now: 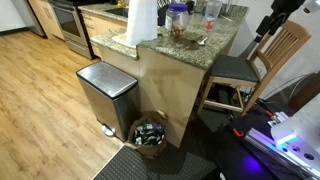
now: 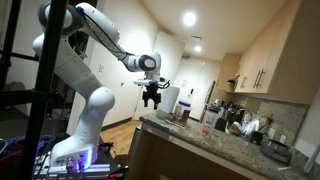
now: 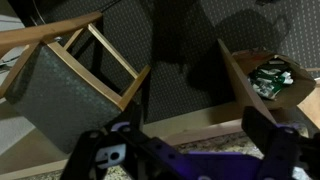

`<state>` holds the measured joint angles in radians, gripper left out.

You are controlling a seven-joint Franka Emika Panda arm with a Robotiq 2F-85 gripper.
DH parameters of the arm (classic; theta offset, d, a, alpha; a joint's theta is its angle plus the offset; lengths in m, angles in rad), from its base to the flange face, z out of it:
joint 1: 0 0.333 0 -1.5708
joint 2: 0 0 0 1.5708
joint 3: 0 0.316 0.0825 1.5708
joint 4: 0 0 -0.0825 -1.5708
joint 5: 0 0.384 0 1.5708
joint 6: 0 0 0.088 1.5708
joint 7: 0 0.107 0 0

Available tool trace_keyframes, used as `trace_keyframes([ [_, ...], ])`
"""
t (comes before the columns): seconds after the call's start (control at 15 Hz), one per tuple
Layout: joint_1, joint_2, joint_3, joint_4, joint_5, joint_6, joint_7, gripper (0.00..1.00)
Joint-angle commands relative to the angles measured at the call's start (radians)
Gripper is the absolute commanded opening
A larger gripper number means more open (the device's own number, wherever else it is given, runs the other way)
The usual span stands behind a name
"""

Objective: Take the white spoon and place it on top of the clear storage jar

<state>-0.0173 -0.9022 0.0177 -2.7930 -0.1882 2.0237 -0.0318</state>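
The clear storage jar point(image 1: 177, 20) with a bluish lid stands on the granite counter point(image 1: 150, 52), between the tall white paper roll point(image 1: 143, 22) and a slim glass with red in it point(image 1: 211, 14). A thin whitish spoon point(image 1: 200, 41) lies on the counter in front of the glass. My gripper point(image 1: 272, 25) hangs in the air beside the counter's end, above the wooden chair, well away from the spoon. It also shows in an exterior view point(image 2: 152, 98). In the wrist view the gripper point(image 3: 190, 152) is open and empty. Spoon and jar are out of the wrist view.
A wooden chair point(image 1: 250, 65) stands at the counter's end and shows at the left of the wrist view point(image 3: 70, 85). A steel trash can point(image 1: 105, 90) and a brown paper bag of rubbish point(image 1: 150, 130) stand on the floor by the counter. Kitchen appliances point(image 2: 240, 120) line the far worktop.
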Motion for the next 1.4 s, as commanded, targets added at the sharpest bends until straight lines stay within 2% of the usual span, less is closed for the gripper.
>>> trace_keyframes([
  [0.0, 0.001, 0.001, -0.001, -0.007, 0.000, -0.005, 0.001, 1.00],
  [0.27, 0.005, 0.003, -0.007, 0.007, 0.061, 0.020, 0.054, 1.00],
  [0.4, 0.015, 0.009, -0.013, 0.022, 0.094, -0.033, 0.050, 1.00],
  [0.8, 0.007, 0.003, 0.000, 0.018, 0.086, -0.044, 0.056, 1.00],
  [0.87, 0.011, 0.010, -0.004, 0.027, 0.156, -0.092, 0.119, 1.00],
  [1.07, 0.024, 0.020, 0.011, 0.034, 0.295, -0.118, 0.225, 1.00],
  [1.13, -0.036, 0.005, -0.049, 0.178, 0.270, -0.264, 0.202, 1.00],
  [1.2, -0.049, 0.011, -0.047, 0.199, 0.279, -0.279, 0.243, 1.00],
  [1.33, -0.090, 0.032, -0.068, 0.321, 0.288, -0.355, 0.299, 1.00],
])
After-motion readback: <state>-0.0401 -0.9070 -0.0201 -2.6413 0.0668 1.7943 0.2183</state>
